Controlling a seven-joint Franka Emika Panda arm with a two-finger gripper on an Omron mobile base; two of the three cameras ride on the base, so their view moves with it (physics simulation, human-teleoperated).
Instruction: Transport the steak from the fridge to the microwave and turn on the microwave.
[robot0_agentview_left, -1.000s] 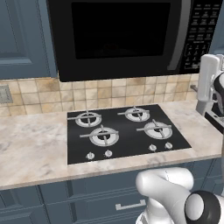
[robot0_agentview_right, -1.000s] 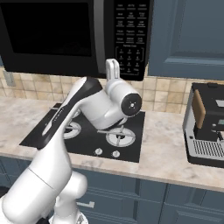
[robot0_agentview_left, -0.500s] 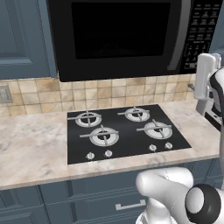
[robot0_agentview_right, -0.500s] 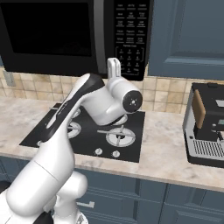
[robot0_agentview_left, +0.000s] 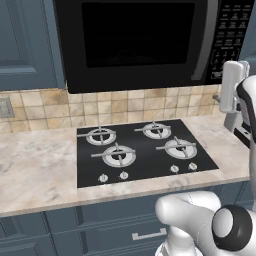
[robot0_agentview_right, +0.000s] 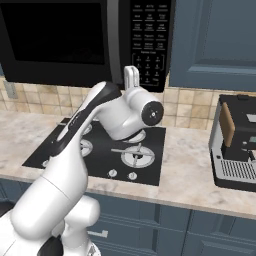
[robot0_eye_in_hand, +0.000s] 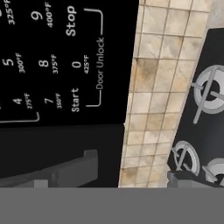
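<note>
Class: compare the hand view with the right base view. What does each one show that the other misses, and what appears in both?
Hand view alone: readable keypad labels on the microwave, among them the Start button, Stop and Door Unlock, seen rolled sideways.

Right base view alone: the arm reaching up to the keypad, the coffee machine on the counter at right, and the blue cabinets.

Both: the microwave keypad, the tan tiled backsplash and the black stovetop with its burners.
</note>
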